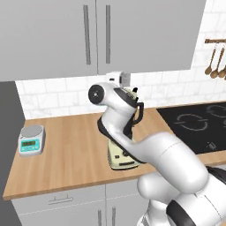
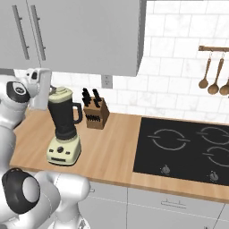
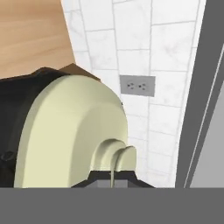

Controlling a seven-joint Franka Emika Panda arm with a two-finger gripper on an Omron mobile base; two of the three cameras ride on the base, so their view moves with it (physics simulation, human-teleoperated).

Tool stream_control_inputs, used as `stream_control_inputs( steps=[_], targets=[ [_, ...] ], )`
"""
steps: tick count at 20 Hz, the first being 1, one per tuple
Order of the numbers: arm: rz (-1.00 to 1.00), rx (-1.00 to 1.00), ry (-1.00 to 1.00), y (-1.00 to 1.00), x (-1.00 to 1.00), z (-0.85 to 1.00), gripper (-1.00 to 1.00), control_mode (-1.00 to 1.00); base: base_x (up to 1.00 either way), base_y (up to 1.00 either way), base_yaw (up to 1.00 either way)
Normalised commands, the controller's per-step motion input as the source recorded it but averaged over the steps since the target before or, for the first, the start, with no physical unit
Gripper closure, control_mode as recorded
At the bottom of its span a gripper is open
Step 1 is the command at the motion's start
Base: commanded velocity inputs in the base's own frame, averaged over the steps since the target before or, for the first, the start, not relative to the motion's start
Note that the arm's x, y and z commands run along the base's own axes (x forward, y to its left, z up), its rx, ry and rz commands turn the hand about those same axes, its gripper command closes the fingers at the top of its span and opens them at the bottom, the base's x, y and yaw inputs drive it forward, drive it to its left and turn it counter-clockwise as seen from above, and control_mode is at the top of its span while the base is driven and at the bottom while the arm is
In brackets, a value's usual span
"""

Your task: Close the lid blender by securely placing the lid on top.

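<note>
Lid (image 3: 65, 131) sits atop the black blender (image 2: 64, 129) jar, and we see our gripper (image 3: 112, 177) clenched on its knob.

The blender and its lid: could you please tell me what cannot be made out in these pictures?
- Left base view: the arm covers most of the blender.
- Hand view: the lid hides the jar mouth, so its seating is unclear.
- Hand view: the gripper shows little of its tips.
- Right base view: the stove knobs are too small to read.

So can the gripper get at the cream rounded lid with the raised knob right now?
Yes, it looks so: the gripper is shut on the lid's knob, with the lid atop the black blender jar.
</note>
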Motion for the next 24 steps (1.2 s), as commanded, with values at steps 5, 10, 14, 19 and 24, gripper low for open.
stream_control_inputs(
  steps=[5, 10, 14, 19, 24],
  targets=[
    [0.02, 0.11, 0.00, 0.06, 0.00, -0.32, 1.00, -1.00, 0.00, 0.00, 0.00],
    [0.05, 0.04, 0.00, 0.49, 0.00, -0.29, 1.00, -1.00, 0.00, 0.00, 0.00],
    [0.01, 0.01, -0.09, 0.03, -0.03, 0.06, 1.00, -1.00, 0.00, 0.00, 0.00],
    [0.00, 0.03, -0.06, -0.04, -0.15, 0.01, 1.00, -1.00, 0.00, 0.00, 0.00],
    [0.00, 0.05, -0.03, -0.12, -0.08, 0.00, 1.00, -1.00, 0.00, 0.00, 0.00]
  ],
)
